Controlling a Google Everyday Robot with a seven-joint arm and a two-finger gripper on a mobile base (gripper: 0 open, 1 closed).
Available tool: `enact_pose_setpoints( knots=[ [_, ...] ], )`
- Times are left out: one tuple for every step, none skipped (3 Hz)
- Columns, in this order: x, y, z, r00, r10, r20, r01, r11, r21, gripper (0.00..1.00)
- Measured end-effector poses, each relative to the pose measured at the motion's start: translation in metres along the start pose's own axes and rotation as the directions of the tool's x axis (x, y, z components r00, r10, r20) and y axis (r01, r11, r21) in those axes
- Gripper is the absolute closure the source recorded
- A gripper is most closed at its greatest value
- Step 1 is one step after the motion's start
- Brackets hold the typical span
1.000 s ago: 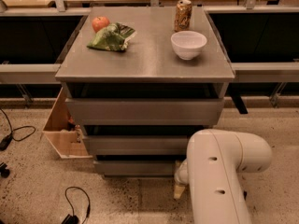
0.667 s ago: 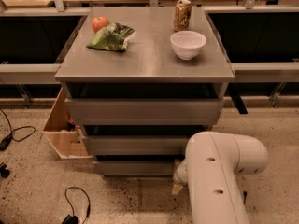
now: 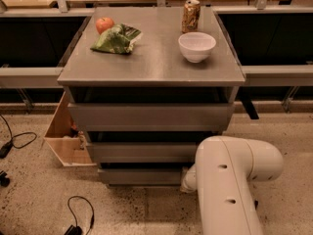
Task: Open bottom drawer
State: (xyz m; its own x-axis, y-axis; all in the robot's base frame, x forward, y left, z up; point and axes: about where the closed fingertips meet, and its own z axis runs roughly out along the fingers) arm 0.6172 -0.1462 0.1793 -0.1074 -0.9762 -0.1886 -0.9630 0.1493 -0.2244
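Note:
The grey metal cabinet has three drawer fronts stacked under its top (image 3: pixel 151 65). The bottom drawer (image 3: pixel 139 176) is the lowest and narrowest front, just above the floor, and it looks closed. My white arm (image 3: pixel 230 180) reaches in from the lower right. The gripper (image 3: pixel 187 180) is at the bottom drawer's right end, mostly hidden behind the arm's white housing.
On the cabinet top lie a red apple (image 3: pixel 103 24), a green chip bag (image 3: pixel 116 38), a white bowl (image 3: pixel 196 46) and a can (image 3: pixel 190 15). A wooden box (image 3: pixel 66 138) stands at the cabinet's left side. Black cables (image 3: pixel 78 214) lie on the speckled floor.
My arm has shifted slightly left, toward the bottom drawer's right end. The drawers have not moved.

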Motion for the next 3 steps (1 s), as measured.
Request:
enact_pose_setpoints(
  knots=[
    [0.02,0.015,-0.006,0.999,0.024,-0.026,-0.024,0.9993,-0.029,0.89],
    [0.018,0.014,-0.014,0.999,0.024,-0.026,-0.024,0.9993,-0.029,1.0],
    [0.016,0.011,-0.023,0.999,0.024,-0.026,-0.024,0.9993,-0.029,1.0]
  ],
)
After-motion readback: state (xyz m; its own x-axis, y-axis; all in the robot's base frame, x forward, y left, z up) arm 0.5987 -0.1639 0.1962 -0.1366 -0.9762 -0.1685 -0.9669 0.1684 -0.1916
